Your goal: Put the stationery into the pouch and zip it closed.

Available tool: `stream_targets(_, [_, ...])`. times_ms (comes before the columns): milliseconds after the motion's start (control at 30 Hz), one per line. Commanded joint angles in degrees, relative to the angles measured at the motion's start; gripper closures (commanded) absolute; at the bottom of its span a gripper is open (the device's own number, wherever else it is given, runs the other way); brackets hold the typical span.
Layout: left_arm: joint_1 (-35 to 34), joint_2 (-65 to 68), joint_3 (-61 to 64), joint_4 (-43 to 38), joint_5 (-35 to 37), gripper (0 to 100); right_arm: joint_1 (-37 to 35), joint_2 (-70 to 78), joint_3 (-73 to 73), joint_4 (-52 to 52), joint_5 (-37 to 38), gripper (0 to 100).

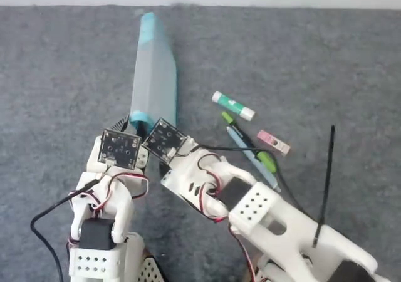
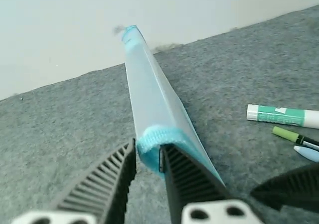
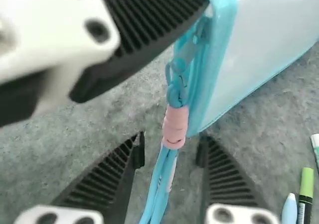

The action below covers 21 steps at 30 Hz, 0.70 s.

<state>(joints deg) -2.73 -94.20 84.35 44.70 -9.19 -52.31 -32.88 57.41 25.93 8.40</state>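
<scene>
Grey mat (image 1: 62,75) covers the table.

Pouch (image 1: 153,75): long, pale and see-through with teal ends. It stands on its long edge, running away from the arms toward the far wall. The near end is in the left gripper. I cannot tell whether the zip is open or shut.

Left gripper (image 2: 148,157): fingers clamped on the teal webbing at the pouch's near end.

Right gripper (image 3: 170,145): jaws apart, one on each side of the zip pull (image 3: 174,84), a teal cord with a pink bead (image 3: 174,127). Neither jaw touches the bead.

Handling (a judgement):
- The pouch looks light but stiff, and its walls look slick, so it would likely hold its shape if let go.
- The stitched webbing end is the firm place to hold it.
- The zip is best worked from the bead, since the cord is thin and may slip.

Stationery lies loose on the mat, well apart from the pouch on the right arm's side:
- Glue stick (image 1: 233,105), farthest out.
- Pen (image 1: 250,156) and highlighter (image 2: 289,133), side by side.
- Eraser (image 1: 273,141), just beside them.

In the way:
- Both grippers crowd the same end of the pouch.
- The right arm's black lead (image 1: 250,151) crosses over the pen and highlighter.
- A black cable of the right arm sticks up farther right.
</scene>
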Motion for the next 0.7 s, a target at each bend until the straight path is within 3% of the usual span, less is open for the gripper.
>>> stream_targets(0, [-0.4,-0.4,-2.7,-2.0,1.3,93,1.2,1.1,-0.9,-2.9,-1.6,86.7])
stream_targets(167, [-0.4,-0.4,-2.8,-1.9,1.4,93,3.7,5.1,-3.8,-4.2,-8.2,84.6])
stream_targets(667, [-1.9,-0.3,-2.6,-1.9,1.4,93,3.6,13.7,-7.9,-9.5,-8.4,80.5])
